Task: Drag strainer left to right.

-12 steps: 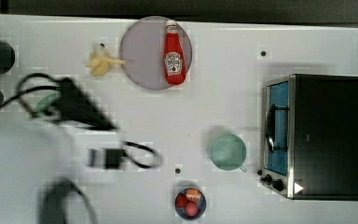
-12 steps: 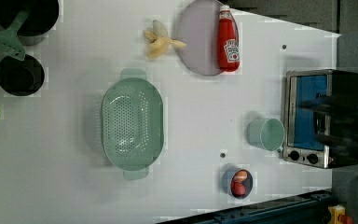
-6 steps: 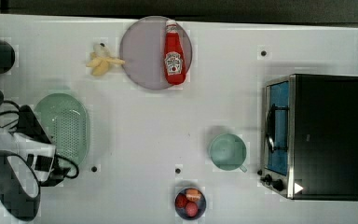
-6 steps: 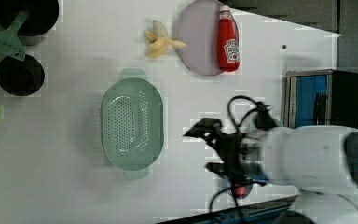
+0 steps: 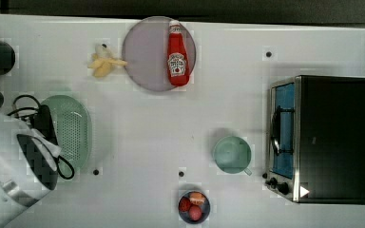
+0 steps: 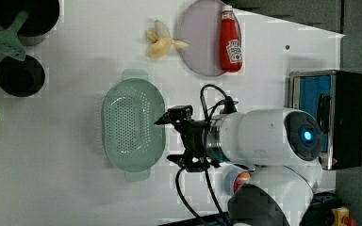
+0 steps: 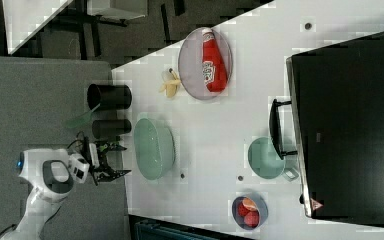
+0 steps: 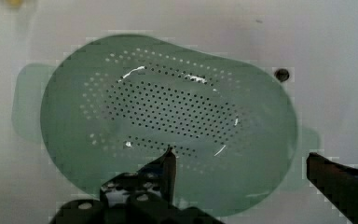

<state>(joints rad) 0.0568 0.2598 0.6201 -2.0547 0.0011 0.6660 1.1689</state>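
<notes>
Claw (image 8: 240, 161) wide open, empty, hovering above strainer (image 8: 168, 121); one finger over perforated bowl, other beyond rim. Strainer sits on white table (image 5: 171, 123), directly under claw, near the top view's left edge; cup (image 5: 232, 155) and toaster oven (image 5: 330, 137) well apart. Judgement: thin plastic, light, fairly stiff, slick on tabletop, likely to skid or pivot. Best hold: pinch rim wall, one finger inside.

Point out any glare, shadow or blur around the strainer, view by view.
Wrist view: small white glints on the strainer floor among the holes, rim soft-edged, gripper fingers dark silhouettes. Top view: the arm smears into blocky blur over the strainer's left side. Left view: a faint shadow rings the strainer; table evenly lit.
</notes>
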